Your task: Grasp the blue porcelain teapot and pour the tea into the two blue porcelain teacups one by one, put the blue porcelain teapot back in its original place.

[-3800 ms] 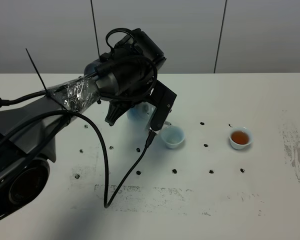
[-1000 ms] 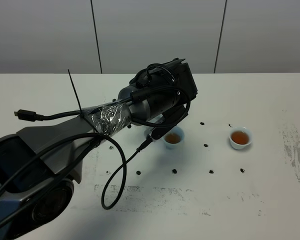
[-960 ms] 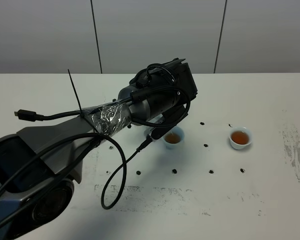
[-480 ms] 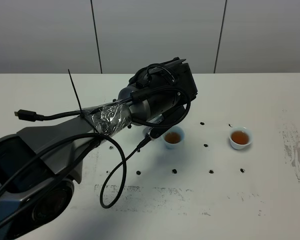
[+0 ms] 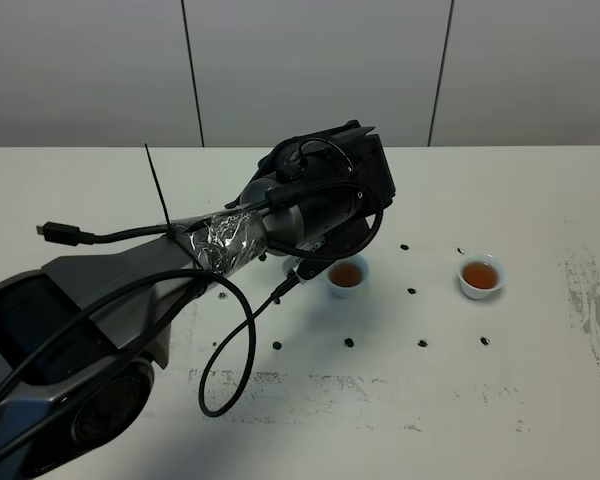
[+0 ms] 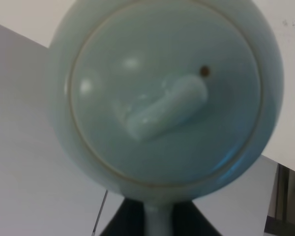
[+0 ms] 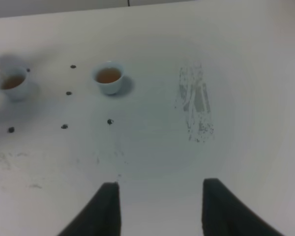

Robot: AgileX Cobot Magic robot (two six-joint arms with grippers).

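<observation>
The blue porcelain teapot (image 6: 162, 93) fills the left wrist view, lid and knob facing the camera. My left gripper (image 6: 157, 223) is shut on its handle, with dark fingers (image 6: 123, 223) on either side. In the exterior high view my left arm's wrist (image 5: 325, 195) hides the teapot and hangs just left of and above the nearer teacup (image 5: 346, 275), which holds brown tea. The second teacup (image 5: 479, 275) to its right also holds tea. Both cups show in the right wrist view (image 7: 108, 77) (image 7: 12, 83). My right gripper (image 7: 162, 211) is open and empty, well away from the cups.
The white table (image 5: 540, 200) has small black dot marks around the cups and a scuffed grey patch (image 5: 590, 300) at the right, also seen in the right wrist view (image 7: 196, 108). A loose black cable (image 5: 230, 370) hangs from the left arm over the table.
The nearer cup was empty 3.8 s ago and now holds tea. The left wrist rolled over it with the teapot. In the last second it eased slightly to the right.
</observation>
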